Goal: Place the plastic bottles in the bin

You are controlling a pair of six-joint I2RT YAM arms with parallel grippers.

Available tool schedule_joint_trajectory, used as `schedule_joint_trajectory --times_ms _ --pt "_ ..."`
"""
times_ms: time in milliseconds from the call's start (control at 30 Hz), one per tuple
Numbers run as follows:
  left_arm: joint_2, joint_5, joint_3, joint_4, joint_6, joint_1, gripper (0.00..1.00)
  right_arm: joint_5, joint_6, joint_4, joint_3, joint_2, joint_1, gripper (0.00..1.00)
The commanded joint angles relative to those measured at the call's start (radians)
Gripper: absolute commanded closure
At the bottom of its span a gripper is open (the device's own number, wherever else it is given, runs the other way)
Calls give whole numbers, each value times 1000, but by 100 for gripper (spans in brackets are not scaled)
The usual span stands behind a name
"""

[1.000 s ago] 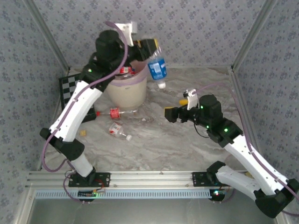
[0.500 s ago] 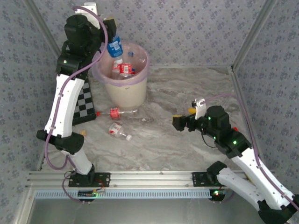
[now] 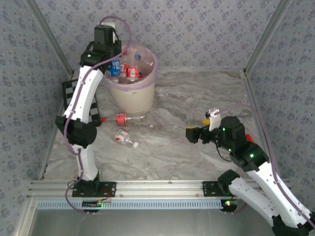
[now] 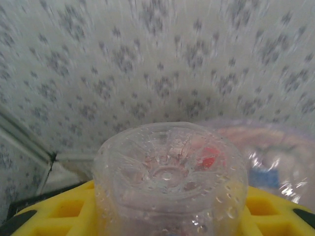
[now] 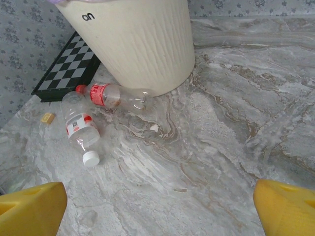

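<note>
A grey marbled counter (image 3: 197,93) is enclosed by patterned walls (image 3: 206,29). The bin (image 3: 135,98) is set far left beside a checkerboard (image 5: 66,69), with two bottles (image 5: 110,96) laid just before it. A blue-labelled bottle (image 4: 167,172) is gripped by the left hand (image 3: 114,65) above the bin's rim. The right hand (image 3: 193,133) is held wide over bare counter.

Upper left, the cream bin (image 3: 132,96) (pink-lined) holds bottles (image 3: 132,73). A blue-labelled bottle (image 3: 115,69) hangs over its rim. A red-capped bottle (image 3: 129,118) and a white-capped bottle (image 3: 125,139) lie below.
</note>
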Motion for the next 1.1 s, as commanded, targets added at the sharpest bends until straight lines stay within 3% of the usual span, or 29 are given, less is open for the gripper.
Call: schedule_joint_trajectory --times_ms 0,233,533,667,767,1067 --pt "27 1 66 -114 -51 13 100 -15 -13 -19 -8 22 -7 1" --pt "136 63 161 -258 -82 23 100 -16 -19 -7 -7 46 -13 1" --pt "218 172 147 -287 -137 24 100 -24 -39 2 -36 63 -16 1" --pt "229 201 153 -284 -144 26 92 -42 -74 -10 -28 106 -16 0" --pt "233 208 181 -300 -138 24 83 -65 -93 -12 -24 150 -15 0" --pt "184 210 237 -343 -106 25 26 -5 -113 2 38 301 78 0"
